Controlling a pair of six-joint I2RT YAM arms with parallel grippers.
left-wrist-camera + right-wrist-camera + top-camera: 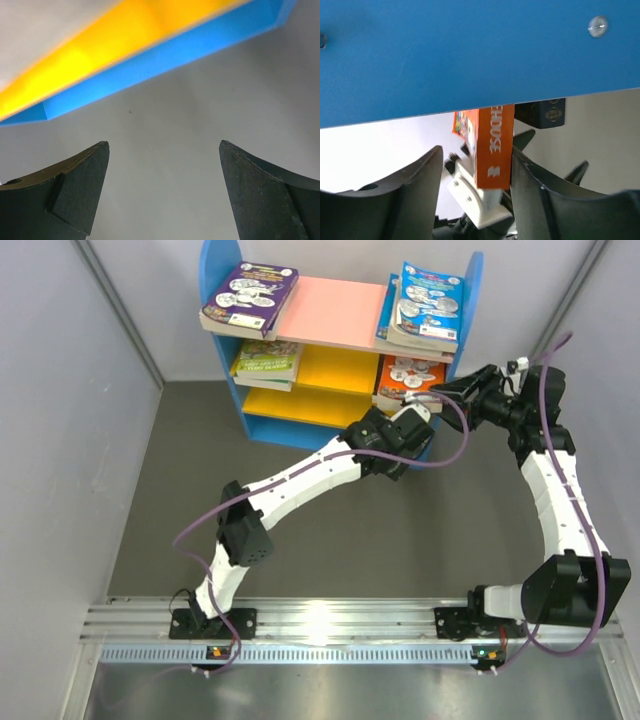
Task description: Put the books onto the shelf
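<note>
My right end effector [477,150] is up at the right end of the shelf [222,270], just under one of its blue panels. Fingers are apart, w/ an orange book [492,145] standing btwn them, spine toward the wrist cam. The book sits right beside one finger w/ a clear gap to the other, so it's not clamped.

My left end effector [163,145] is spread wide w/ nothing in it. It's low by the shelf's bottom right corner, over the grey worktop [300,530]. A yellow board & blue edge run across the top of its cam, blurred.

Books on the shelf, from the top cam:
- purple book [250,295]: pink top board, left end
- blue stack [425,305]: top board, right end
- green-yellow book [268,360]: middle board, left
- orange stack [405,375]: middle board, right, next to both my wrists
</note>
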